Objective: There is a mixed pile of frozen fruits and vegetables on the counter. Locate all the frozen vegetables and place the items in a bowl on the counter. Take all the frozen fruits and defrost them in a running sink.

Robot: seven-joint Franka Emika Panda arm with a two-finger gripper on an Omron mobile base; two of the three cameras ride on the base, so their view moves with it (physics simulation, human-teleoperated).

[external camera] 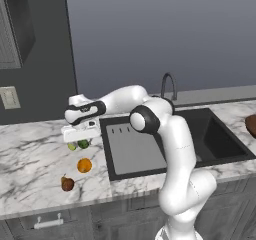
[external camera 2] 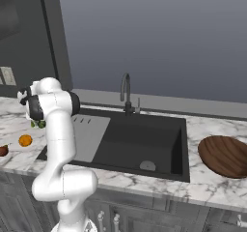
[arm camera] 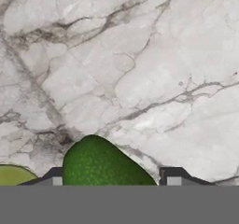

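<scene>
White marble counter (external camera: 30, 154) stretches left of the black sink (external camera: 200, 134). My gripper (arm camera: 114, 178) hangs low over the dark green item (arm camera: 98, 164), which sits between my fingertips (arm camera: 173, 176); whether they pinch it, I cannot tell.

We are seeing a glossy white rounded arm (external camera: 177, 149), wearing dark black joint caps, carrying a white boxy gripper (external camera: 80, 132), showing small dark finger tips (arm camera: 172, 173).
</scene>
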